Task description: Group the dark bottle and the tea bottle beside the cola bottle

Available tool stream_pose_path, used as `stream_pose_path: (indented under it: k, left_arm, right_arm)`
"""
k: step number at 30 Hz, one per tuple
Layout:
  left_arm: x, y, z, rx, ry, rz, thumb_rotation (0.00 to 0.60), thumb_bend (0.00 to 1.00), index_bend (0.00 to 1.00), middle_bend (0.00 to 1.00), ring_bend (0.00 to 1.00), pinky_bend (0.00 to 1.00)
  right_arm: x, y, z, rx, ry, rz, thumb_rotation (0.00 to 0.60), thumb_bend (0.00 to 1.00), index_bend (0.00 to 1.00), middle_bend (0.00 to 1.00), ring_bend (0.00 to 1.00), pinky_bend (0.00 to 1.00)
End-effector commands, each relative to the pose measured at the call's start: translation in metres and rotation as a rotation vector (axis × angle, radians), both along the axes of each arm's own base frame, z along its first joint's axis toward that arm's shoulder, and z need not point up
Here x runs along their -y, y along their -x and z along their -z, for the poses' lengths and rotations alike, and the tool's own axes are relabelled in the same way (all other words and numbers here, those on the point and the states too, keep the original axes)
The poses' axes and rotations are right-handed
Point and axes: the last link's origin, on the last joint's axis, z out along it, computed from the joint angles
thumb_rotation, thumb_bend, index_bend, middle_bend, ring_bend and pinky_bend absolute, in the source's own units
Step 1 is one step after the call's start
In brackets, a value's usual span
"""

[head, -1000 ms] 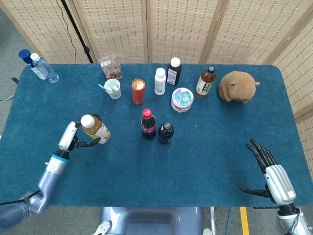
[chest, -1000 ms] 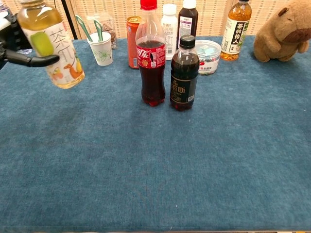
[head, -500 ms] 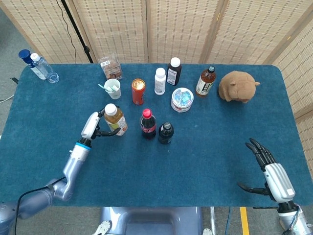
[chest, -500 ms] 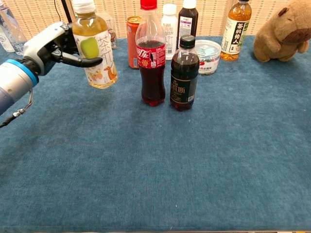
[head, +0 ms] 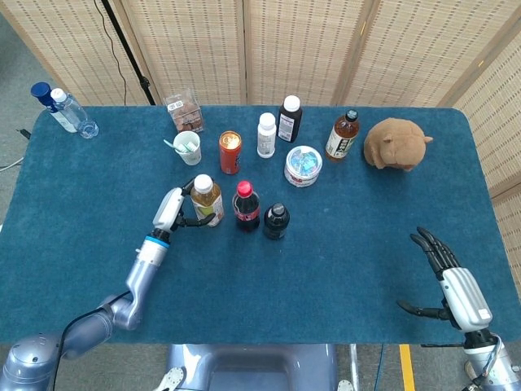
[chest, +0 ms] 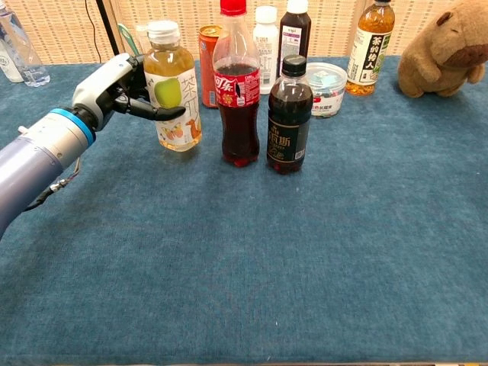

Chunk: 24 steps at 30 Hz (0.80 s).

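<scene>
left hand [chest: 114, 85] grasping tea bottle [chest: 172, 90]; cola bottle [chest: 235, 90] just beyond it, orange can [chest: 207, 53] and paper cup [head: 188, 147] behind; right hand [head: 450, 282] released

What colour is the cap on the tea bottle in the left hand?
White; the tea bottle cap shows best in the chest view, held by the left hand.

White-shelled robot hand [chest: 114, 88] with black fingers, blue wrist ring.

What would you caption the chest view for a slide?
Left hand sets tea bottle beside cola bottle, dark bottle opposite.
</scene>
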Motion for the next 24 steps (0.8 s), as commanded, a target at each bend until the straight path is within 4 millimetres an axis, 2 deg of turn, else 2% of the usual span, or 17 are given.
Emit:
stream_pose_path:
  k: [1, 8, 13, 16, 18, 20, 24]
  left_arm:
    - [-0.002, -0.003, 0.004, -0.005, 0.003, 0.001, 0.6, 0.34, 0.51, 0.41, 0.43, 0.43]
    - [-0.004, -0.005, 0.011, -0.027, 0.002, 0.003, 0.6, 0.34, 0.52, 0.41, 0.42, 0.43]
    - [-0.004, -0.006, 0.016, -0.041, 0.022, 0.004, 0.6, 0.34, 0.48, 0.38, 0.35, 0.39]
    - [0.0, -0.008, 0.016, -0.037, 0.04, 0.032, 0.6, 0.32, 0.27, 0.15, 0.14, 0.23]
    - [0.001, -0.008, 0.013, -0.017, 0.027, 0.043, 0.6, 0.31, 0.07, 0.01, 0.01, 0.11]
    - [0.001, -0.008, 0.011, -0.006, 0.018, 0.045, 0.6, 0.3, 0.0, 0.0, 0.0, 0.04]
    - [0.002, -0.006, 0.007, 0.004, -0.003, 0.053, 0.6, 0.3, 0.0, 0.0, 0.0, 0.0]
  right_arm:
    - [0.001, 0.0, 0.001, -0.002, -0.004, 0.002, 0.6, 0.0, 0.02, 0.0, 0.0, 0.07]
    - [0.003, 0.0, 0.001, 0.0, -0.006, 0.002, 0.6, 0.0, 0.02, 0.0, 0.0, 0.07]
    - [0.003, 0.001, 0.0, 0.002, 0.0, 0.003, 0.6, 0.0, 0.02, 0.0, 0.0, 0.07]
    - [0.003, 0.001, -0.002, 0.005, 0.003, 0.002, 0.6, 0.0, 0.02, 0.0, 0.0, 0.07]
    - [0.002, 0.001, -0.002, 0.006, 0.006, 0.0, 0.6, 0.0, 0.02, 0.0, 0.0, 0.07]
    - [0.002, 0.001, -0.003, 0.006, 0.007, -0.001, 0.6, 0.0, 0.02, 0.0, 0.0, 0.07]
    - [0.002, 0.0, -0.003, 0.008, 0.009, -0.004, 0.6, 0.0, 0.02, 0.0, 0.0, 0.07]
